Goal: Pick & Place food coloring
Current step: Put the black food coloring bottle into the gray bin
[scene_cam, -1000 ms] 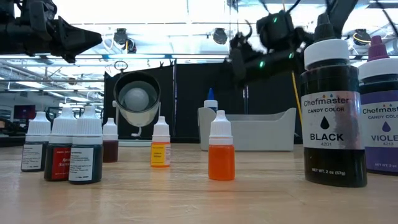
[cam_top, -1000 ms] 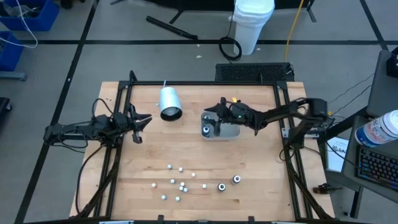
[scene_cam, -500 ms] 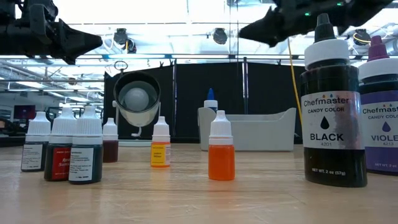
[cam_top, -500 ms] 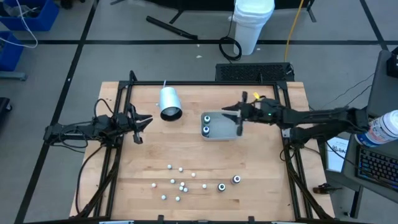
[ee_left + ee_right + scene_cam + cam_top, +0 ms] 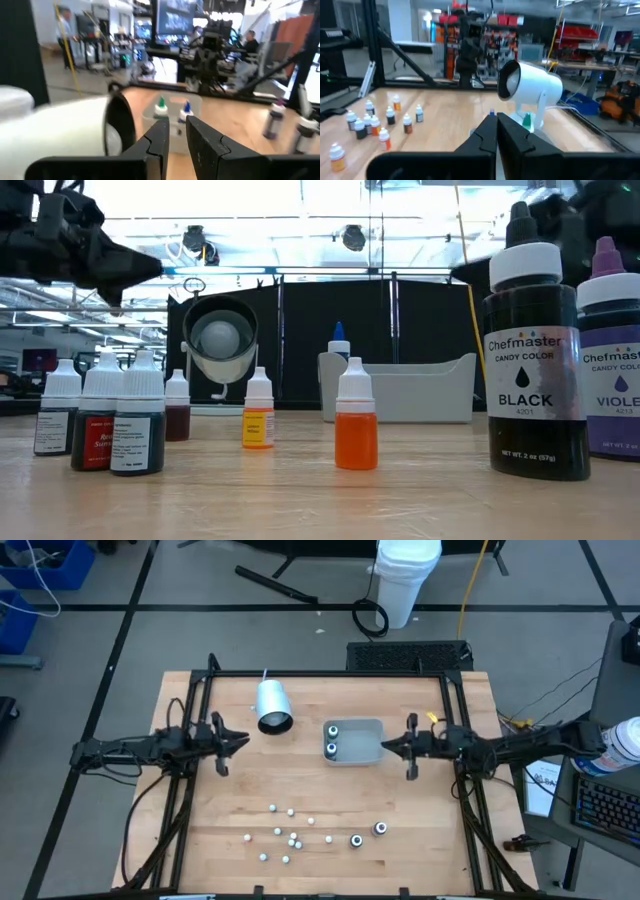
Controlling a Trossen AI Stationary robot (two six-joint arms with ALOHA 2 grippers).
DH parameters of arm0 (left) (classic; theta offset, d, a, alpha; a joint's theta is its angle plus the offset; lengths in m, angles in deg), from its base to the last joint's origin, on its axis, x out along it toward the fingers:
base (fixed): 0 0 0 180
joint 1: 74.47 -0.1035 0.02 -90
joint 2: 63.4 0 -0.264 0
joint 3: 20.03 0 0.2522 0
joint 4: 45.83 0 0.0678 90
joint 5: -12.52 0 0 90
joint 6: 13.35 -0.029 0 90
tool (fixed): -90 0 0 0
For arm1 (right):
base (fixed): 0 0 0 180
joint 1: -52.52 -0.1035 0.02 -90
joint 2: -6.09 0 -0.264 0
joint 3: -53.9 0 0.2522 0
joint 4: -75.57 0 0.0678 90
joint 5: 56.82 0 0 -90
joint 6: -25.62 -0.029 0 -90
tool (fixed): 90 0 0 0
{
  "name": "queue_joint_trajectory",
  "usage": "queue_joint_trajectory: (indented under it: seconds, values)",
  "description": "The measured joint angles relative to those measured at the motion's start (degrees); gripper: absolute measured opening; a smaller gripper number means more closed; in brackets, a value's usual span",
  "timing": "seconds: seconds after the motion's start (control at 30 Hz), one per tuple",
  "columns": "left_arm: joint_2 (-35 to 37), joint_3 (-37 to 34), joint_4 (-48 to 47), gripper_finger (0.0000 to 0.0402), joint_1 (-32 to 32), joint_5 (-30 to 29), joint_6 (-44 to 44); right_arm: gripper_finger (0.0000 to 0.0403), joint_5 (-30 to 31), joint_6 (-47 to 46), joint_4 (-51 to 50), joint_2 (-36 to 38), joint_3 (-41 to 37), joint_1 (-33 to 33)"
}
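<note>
Food coloring, small round dropper bottles with white-rimmed coloured tops: two stand upright inside the clear grey rectangular tray [image 5: 365, 730] at table centre, a green-tipped one [image 5: 160, 105] and a blue-tipped one [image 5: 186, 107]. They sit side by side at the tray's left end; the rest of the tray shows bare. Judgement: these two count as placed.

Remaining stock is on the near half of the wooden table [image 5: 420, 850]: a loose cluster of small white-capped bottles [image 5: 290, 838], and two larger dark bottles [image 5: 368, 835] just right of them. Low view shows the small ones upright, labels readable; an orange bottle [image 5: 356, 430] and a yellow one [image 5: 258, 412] stand apart from the group.

Large white cylinder lamp sits sideways on a small stand, far left of the tray, mouth toward the near edge; nothing clearly visible inside.

Right gripper [image 5: 409, 747] hangs just right of the tray, fingers pressed together, carrying nothing. Judgement: parked between picks. Left gripper [image 5: 228, 740] is moving down at the left edge, fingers narrowly parted, empty.
</note>
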Motion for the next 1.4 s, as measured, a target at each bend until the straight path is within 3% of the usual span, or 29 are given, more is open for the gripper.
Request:
queue_joint_trajectory:
  seconds: [0.07,0.3,0.43,0.67,0.9,1.1,1.27,1.4]
  values:
    - [-0.2,-0.7,0.5,0.0072,0.1,0.7,1.9,0.0003,0.4,-0.5,5.1,0.2,-3.0,0.2]
    - [-7.2,-1.6,3.5,0.0072,2.5,-5.3,4.8,0.0001,2.8,-0.7,1.3,1.7,-2.5,1.4]
    - [-14.7,-1.6,12.1,0.0072,3.8,-2.0,4.6,0.0001,2.6,-1.3,-3.8,2.1,-2.5,1.4]
    - [-31.9,1.0,25.4,0.0072,9.0,4.8,6.5,0.0001,1.9,0.3,-1.7,2.5,-2.5,1.4]
    - [-53.0,17.3,26.0,0.0072,18.2,5.2,-0.1,0.0001,1.2,0.3,-1.7,2.5,-2.6,1.4]
    - [-68.9,33.3,25.8,0.0072,22.9,1.1,-3.3,0.0001,1.3,-1.5,-1.2,2.5,-2.6,1.4]
    - [-81.3,44.7,21.7,0.0074,26.0,-0.3,-5.8,0.0001,-0.1,-2.5,-0.1,2.5,-2.7,1.4]
    - [-89.5,55.1,14.7,0.0106,27.0,-0.4,-2.6,0.0001,-2.2,-2.5,0.1,2.5,-2.7,1.4]
